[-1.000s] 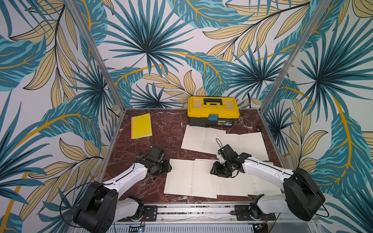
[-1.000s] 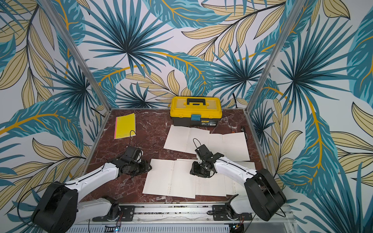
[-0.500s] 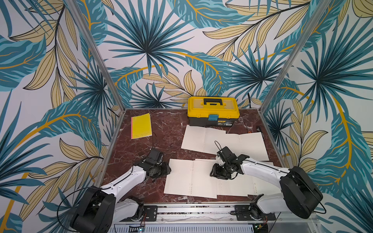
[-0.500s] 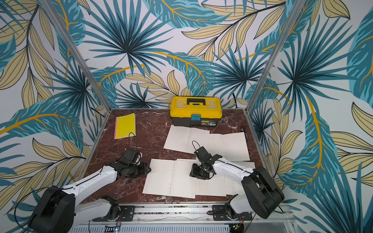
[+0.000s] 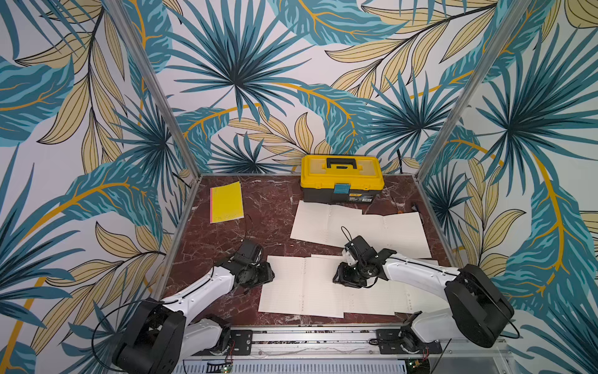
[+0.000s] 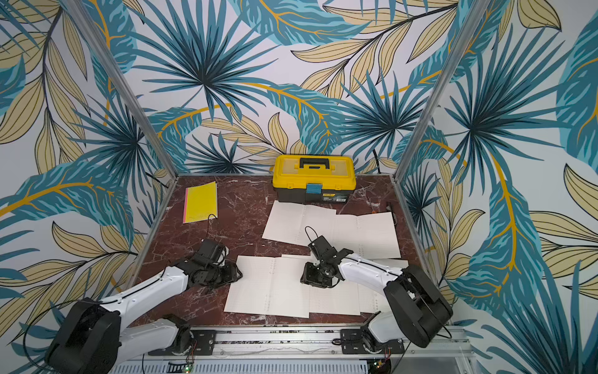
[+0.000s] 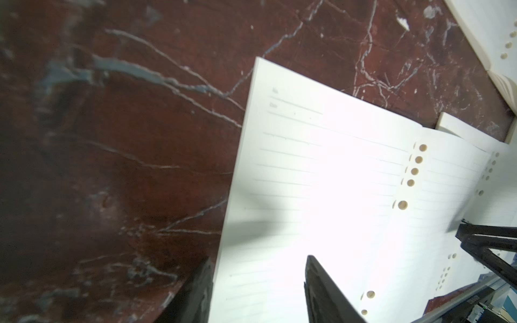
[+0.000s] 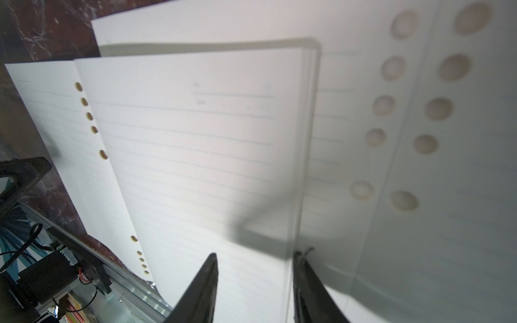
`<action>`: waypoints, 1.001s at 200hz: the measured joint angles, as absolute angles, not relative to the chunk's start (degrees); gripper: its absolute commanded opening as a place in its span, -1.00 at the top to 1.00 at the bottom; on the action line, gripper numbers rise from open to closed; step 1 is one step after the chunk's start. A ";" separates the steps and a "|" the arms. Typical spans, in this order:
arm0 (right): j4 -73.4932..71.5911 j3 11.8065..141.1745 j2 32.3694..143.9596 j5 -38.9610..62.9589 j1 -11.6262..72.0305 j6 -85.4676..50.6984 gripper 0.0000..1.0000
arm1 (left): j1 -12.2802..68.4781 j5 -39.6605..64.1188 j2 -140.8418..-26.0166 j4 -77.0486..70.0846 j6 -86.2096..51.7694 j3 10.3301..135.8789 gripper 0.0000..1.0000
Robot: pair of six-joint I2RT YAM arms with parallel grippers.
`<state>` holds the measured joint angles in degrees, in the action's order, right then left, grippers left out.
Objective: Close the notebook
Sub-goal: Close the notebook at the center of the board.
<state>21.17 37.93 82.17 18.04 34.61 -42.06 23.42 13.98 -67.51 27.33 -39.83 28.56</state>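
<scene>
Open white lined notebook (image 5: 301,288) lies flat at 6 o'clock on dark-red marble table (image 5: 259,210). Left gripper (image 7: 257,263) half-wide, jaws straddling its 9 o'clock page edge. Right gripper (image 8: 254,256) half-wide, straddling 3 o'clock edge.

we find bare tabletop (image 5: 259,207) left of centre, between the yellow notebook (image 5: 226,202) and the near open notebook (image 5: 291,285); the toolbox (image 5: 341,178) blocks the top edge, the far open notebook (image 5: 372,226) the right.
</scene>
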 measured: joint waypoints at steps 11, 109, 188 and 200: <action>21.02 38.15 82.46 18.11 34.79 -42.26 0.11 | 23.53 14.17 -67.48 27.40 -39.77 28.23 -0.09; 20.60 40.53 85.25 18.06 36.29 -43.33 0.12 | 23.57 14.59 -67.42 26.48 -39.33 27.83 -0.09; 19.79 42.13 86.94 17.85 37.69 -44.21 0.13 | 23.55 15.29 -66.94 24.12 -39.33 26.83 -0.09; 19.66 42.30 87.13 17.80 37.93 -44.25 0.13 | 23.55 15.29 -66.70 23.90 -39.33 26.61 -0.09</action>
